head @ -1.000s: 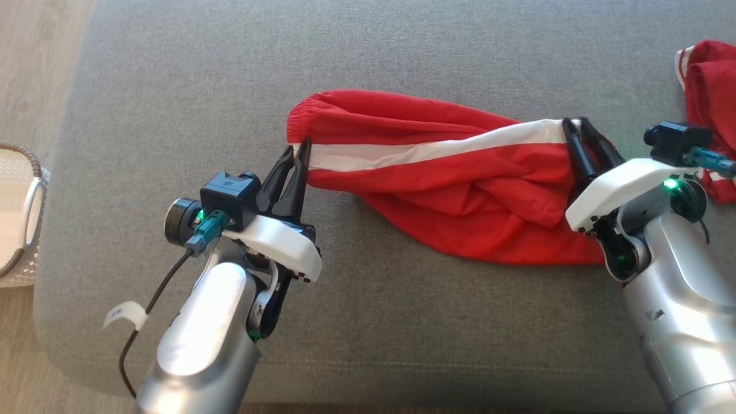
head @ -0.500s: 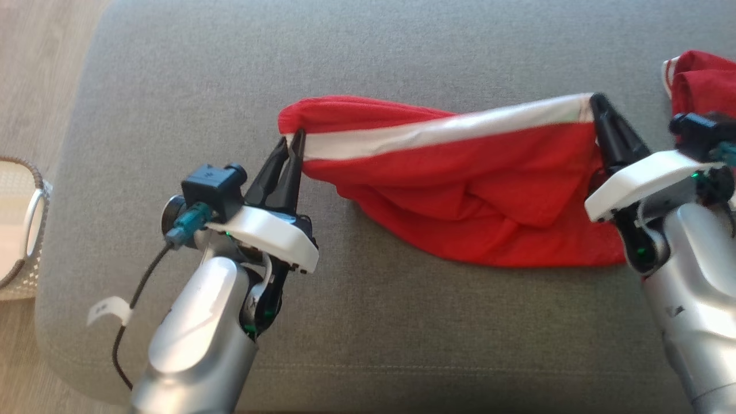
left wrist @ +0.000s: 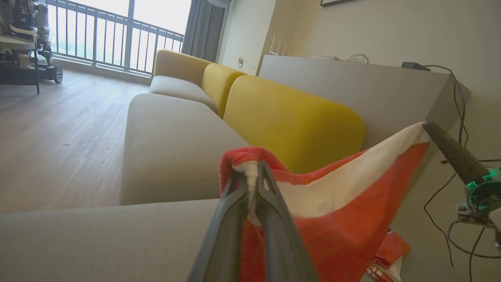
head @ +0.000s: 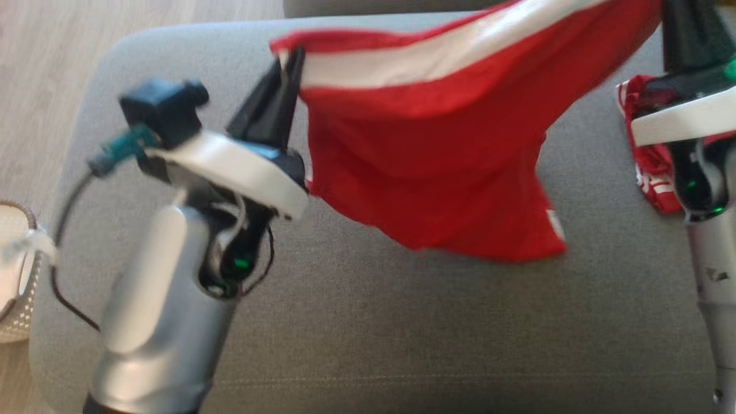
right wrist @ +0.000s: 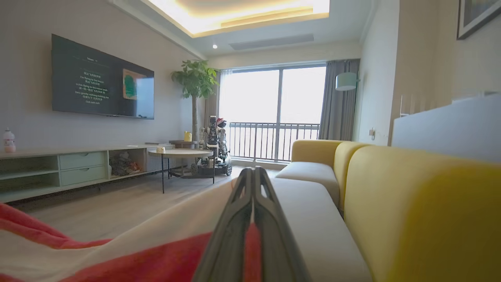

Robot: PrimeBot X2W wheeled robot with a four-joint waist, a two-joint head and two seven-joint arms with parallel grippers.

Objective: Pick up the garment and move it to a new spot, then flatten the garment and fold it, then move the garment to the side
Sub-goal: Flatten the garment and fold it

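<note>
The garment [head: 431,155] is red with a broad white stripe and hangs in the air above the grey seat cushion [head: 402,322], stretched between my two grippers. My left gripper [head: 289,63] is shut on its left corner, where the white stripe ends. In the left wrist view the fingers [left wrist: 270,219] pinch the rolled edge of the garment [left wrist: 352,219]. My right gripper [head: 681,23] is shut on the right corner at the top edge of the head view. The right wrist view shows the right gripper [right wrist: 253,172] pressed together over the garment [right wrist: 156,258].
A second red garment with white trim [head: 650,167] lies bunched on the cushion at the right, beside my right arm. A white woven basket [head: 17,276] stands on the wood floor at the left. Yellow backrests [left wrist: 293,121] line the sofa's far side.
My right gripper has shut on the garment's right corner. Both arms have raised the garment off the cushion, so it now hangs between them. The head camera has shifted too.
</note>
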